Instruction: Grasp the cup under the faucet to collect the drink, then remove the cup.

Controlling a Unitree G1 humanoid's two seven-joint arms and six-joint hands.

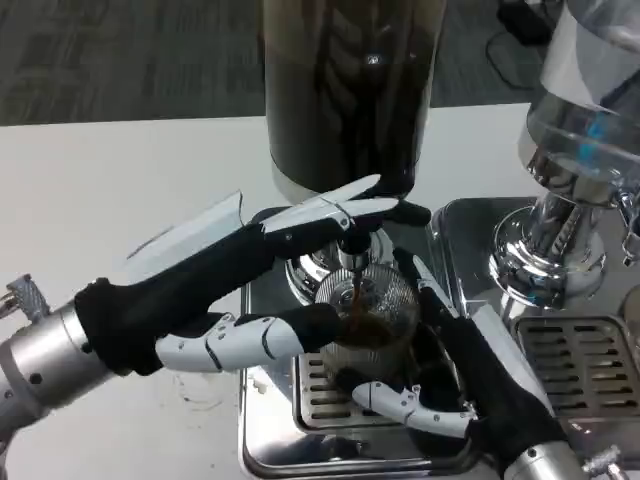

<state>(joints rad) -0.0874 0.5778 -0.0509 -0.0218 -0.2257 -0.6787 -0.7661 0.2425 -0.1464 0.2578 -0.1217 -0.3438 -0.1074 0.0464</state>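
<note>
1. Centrally, a clear ribbed glass cup [367,322] stands on the slotted metal grate [322,392] of a shiny steel drip tray [262,448], directly under the small chrome faucet [352,252] of a tall dark cylindrical drink dispenser [345,90].
2. A thin dark stream falls from the faucet into the cup, and brown liquid sits in its lower part.
3. From eight o'clock, the left robot hand [250,290] reaches in: its upper fingers lie extended over the faucet area, and a lower white-and-black finger touches the cup's side at nine o'clock. Whether the upper fingers press the tap cannot be told.
4. From five o'clock, the right robot hand [455,375] wraps the cup, with one finger curled round the base at six o'clock and the others along the cup's three o'clock side.
5. At two o'clock from the cup stands a second dispenser with a clear vessel [590,90] on a polished chrome base [545,255].
6. A second slotted drip tray [580,360] lies at three o'clock, below that chrome base.
7. Both trays and dispensers rest on the white desk [110,190].
</note>
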